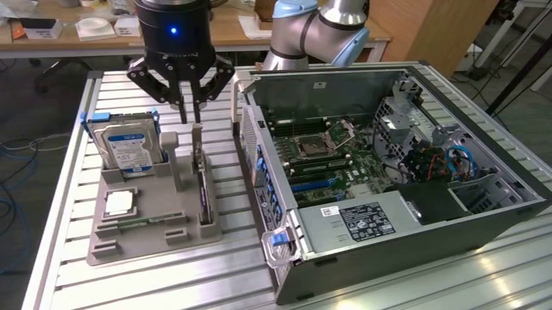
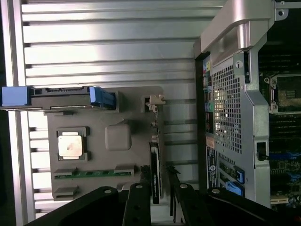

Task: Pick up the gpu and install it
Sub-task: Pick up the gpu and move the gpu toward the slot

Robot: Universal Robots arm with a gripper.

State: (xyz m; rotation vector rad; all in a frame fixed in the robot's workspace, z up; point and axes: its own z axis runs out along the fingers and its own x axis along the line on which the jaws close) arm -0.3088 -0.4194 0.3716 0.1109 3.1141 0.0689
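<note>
The gpu [image 1: 205, 190] is a thin black card standing on edge in a slot of the grey holder [image 1: 177, 236], with its metal bracket [image 1: 196, 139] at the far end. My gripper [image 1: 190, 120] hangs just above that bracket end, fingers pointing down and slightly apart, holding nothing. In the wrist view the gpu [image 2: 154, 162] runs between the two fingertips [image 2: 142, 188], and the gripper [image 2: 158, 190] straddles the card's line without closing on it.
The grey holder also carries a silver hard drive [image 1: 127, 147], a CPU [image 1: 118, 203] and a green memory stick [image 1: 142, 223]. The open computer case [image 1: 414, 252], motherboard [image 1: 332, 161] exposed, stands close on the exterior view's right. Slatted metal table [image 1: 77, 116] lies underneath.
</note>
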